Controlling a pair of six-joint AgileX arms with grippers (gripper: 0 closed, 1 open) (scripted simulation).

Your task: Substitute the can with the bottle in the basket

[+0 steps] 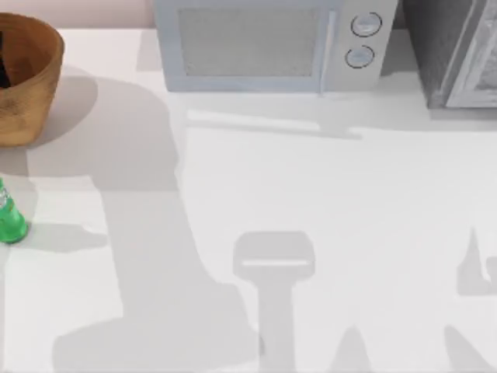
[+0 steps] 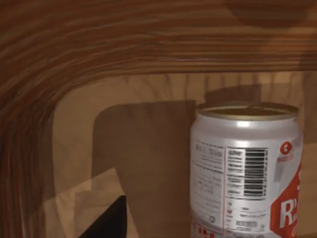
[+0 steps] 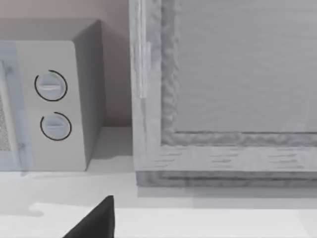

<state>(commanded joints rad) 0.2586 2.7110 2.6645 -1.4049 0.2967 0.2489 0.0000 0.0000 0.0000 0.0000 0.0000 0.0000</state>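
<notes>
Standing upright inside the basket [image 1: 31, 85], the can [image 2: 245, 168] looks light, rigid and slick, best pinched across its midbody, while whether the left gripper's 2 fingers [image 2: 111, 223] beside it are spread I cannot tell.

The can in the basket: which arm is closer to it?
Left. Its wrist view looks inside the basket beside the can. The right wrist view faces the grey cabinet, across the table.

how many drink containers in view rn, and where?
2. The can stands upright inside the basket, seen in the left wrist view. The bottle is on the table at its left edge, in front of the basket. More could be hidden inside the basket.
</notes>
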